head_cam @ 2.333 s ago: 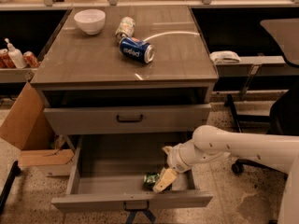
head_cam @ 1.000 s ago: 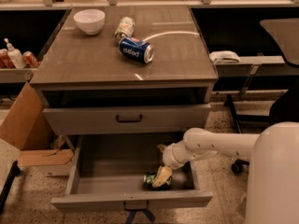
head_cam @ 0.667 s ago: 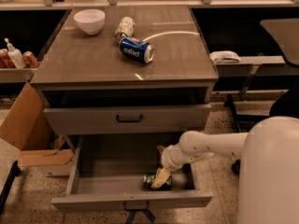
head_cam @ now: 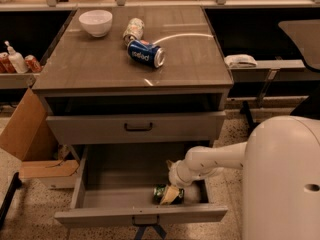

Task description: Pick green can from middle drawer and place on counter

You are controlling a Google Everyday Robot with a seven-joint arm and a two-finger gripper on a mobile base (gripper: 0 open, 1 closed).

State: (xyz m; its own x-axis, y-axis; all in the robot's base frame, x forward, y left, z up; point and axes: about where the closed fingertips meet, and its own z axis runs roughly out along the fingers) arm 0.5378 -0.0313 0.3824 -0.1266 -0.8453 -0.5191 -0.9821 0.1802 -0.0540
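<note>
Hand low in open middle drawer, right against green can lying near drawer front; hand hides can's right end. Hand wide open. Blue can, bowl on tabletop.

My gripper is inside the open drawer, front right, at the can lying there; this drawer is below a shut drawer, under the counter; on the counter a bowl sits back left; right of it lie a near can, and a far can behind it.
</note>
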